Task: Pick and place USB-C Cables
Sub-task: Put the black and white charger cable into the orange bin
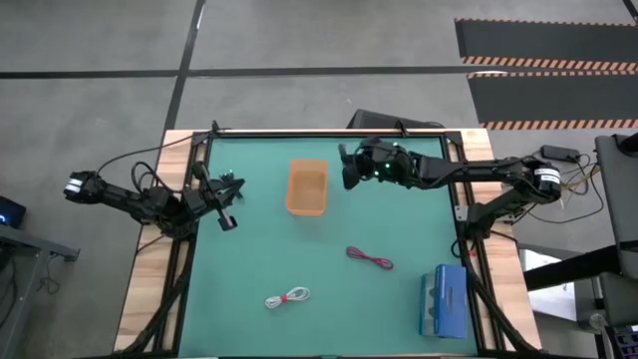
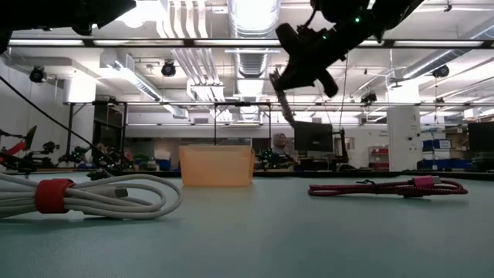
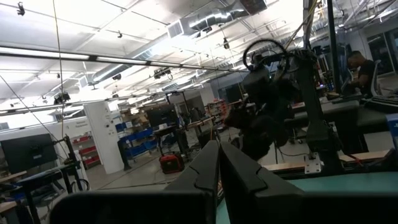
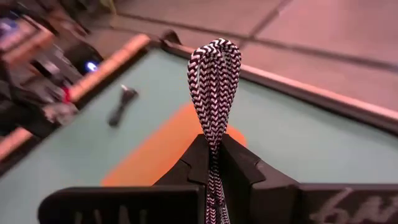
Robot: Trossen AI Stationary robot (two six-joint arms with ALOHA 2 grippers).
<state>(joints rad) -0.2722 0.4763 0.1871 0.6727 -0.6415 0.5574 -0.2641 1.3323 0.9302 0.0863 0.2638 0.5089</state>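
My right gripper (image 1: 346, 168) is up in the air just right of the orange bin (image 1: 306, 186), shut on the grey braided cable (image 4: 214, 68). In the low view this cable (image 2: 282, 96) dangles under the gripper (image 2: 287, 71). The dark red cable (image 1: 370, 258) and the white cable (image 1: 287, 297), which has a red strap, lie flat on the green mat. A small black thing (image 4: 121, 102), perhaps the black cable, lies on the mat near my left arm. My left gripper (image 1: 221, 207) waits shut at the table's left side. My right gripper pinches the grey cable bundle between its two fingers, several strands together. The looped end (image 4: 214, 93) sticks out beyond the fingertips (image 4: 239, 162). The fingers point toward the table's left, slanting down. The cable is lifted clear of the table and hangs below the gripper.
The orange bin (image 2: 216, 166) stands on the far middle of the mat, and its open top shows under the held cable in the right wrist view. A blue box (image 1: 444, 299) sits at the near right corner. Open mat lies between the bin and the two cables.
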